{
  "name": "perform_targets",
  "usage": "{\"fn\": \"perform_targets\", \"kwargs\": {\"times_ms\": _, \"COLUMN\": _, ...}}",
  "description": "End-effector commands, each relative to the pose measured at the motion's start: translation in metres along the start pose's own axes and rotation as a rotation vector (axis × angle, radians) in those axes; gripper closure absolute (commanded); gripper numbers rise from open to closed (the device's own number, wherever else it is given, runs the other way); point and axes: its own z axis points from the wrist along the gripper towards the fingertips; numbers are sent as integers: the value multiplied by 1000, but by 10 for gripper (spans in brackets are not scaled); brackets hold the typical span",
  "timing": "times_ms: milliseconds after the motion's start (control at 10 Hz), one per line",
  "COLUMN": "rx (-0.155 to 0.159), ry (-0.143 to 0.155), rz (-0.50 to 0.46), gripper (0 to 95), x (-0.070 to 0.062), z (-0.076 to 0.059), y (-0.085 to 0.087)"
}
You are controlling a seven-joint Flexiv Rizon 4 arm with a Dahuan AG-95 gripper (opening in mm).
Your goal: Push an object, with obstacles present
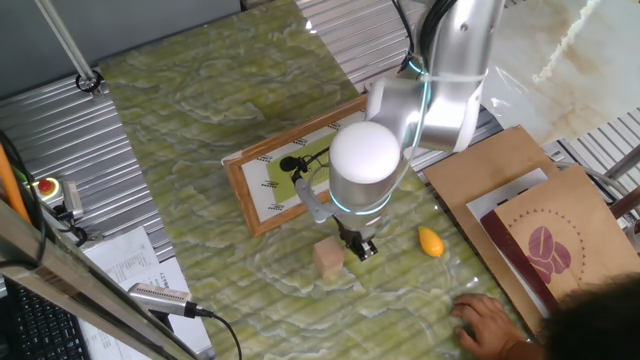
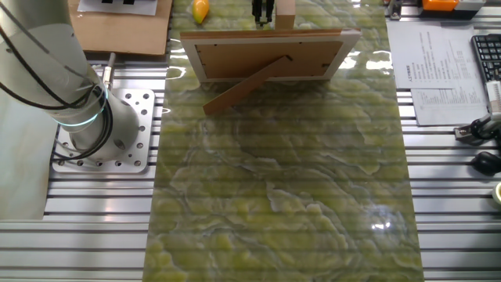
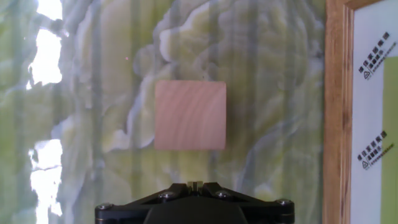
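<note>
The object, a small pale tan wooden block (image 1: 328,257) (image 2: 286,9) (image 3: 190,115), rests on the green marbled table. My gripper (image 1: 360,248) (image 2: 262,12) (image 3: 194,184) hangs low just beside it, with a small gap between them. The fingers are pressed together and hold nothing. One obstacle, the wooden picture frame (image 1: 290,175) (image 2: 270,55) (image 3: 339,112), stands behind the block, its white mat and yellow-green sheet facing the block. The other obstacle, an orange-yellow teardrop piece (image 1: 431,241) (image 2: 201,9), lies on the far side of the gripper from the block.
A person's hand (image 1: 490,320) rests on the table's near right corner. A brown cardboard sheet and a paper bag (image 1: 560,250) lie along the right edge. Papers (image 2: 438,70), a keyboard and cables sit off the mat on the ribbed metal.
</note>
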Motion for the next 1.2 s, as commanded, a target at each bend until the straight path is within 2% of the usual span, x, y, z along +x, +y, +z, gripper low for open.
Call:
{"fn": "perform_targets", "kwargs": {"times_ms": 100, "rx": 2, "ry": -6, "rz": 0, "gripper": 950, "x": 1, "z": -4, "y": -2}}
{"fn": "perform_targets", "kwargs": {"times_ms": 700, "rx": 3, "ry": -20, "rz": 5, "gripper": 950, "x": -14, "z": -1, "y": -1}}
{"fn": "perform_targets", "kwargs": {"times_ms": 1200, "rx": 2, "ry": -37, "rz": -2, "gripper": 950, "x": -16, "z": -1, "y": -5}}
